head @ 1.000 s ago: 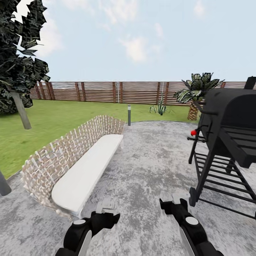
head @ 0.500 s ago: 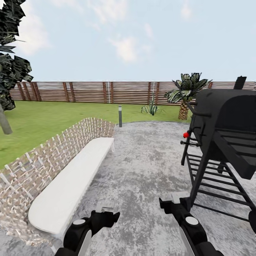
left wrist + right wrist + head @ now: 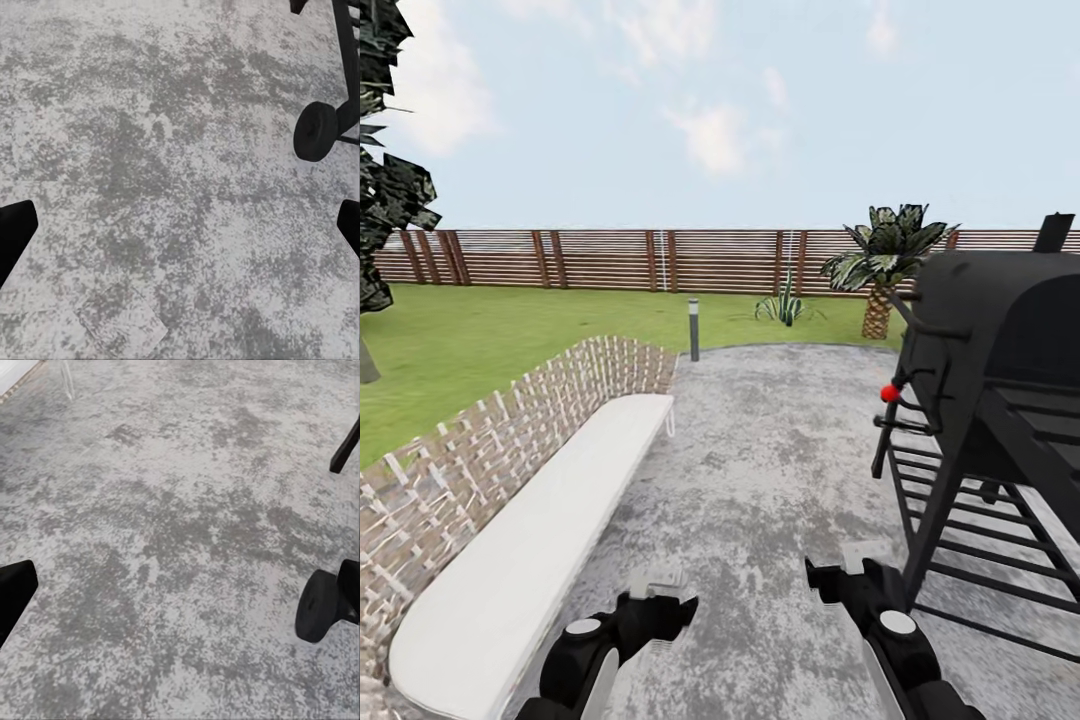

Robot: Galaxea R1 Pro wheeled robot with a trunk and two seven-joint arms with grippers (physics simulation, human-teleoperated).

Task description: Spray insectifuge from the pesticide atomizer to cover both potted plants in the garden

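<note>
Black grill (image 3: 1000, 400) ahead of right fingers (image 3: 830, 579), both pairs spread wide, empty.

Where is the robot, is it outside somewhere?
Yes, it looks like a back garden: a green lawn around a mottled grey paved patio, a brown slatted wooden fence, and a black barbecue grill.

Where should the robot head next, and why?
Probably keep rolling forward along the paved patio, between the wicker bench and the black grill, while looking around: both end effectors, left and right, hang empty, and I can't make out a spray bottle or potted plants yet.
</note>
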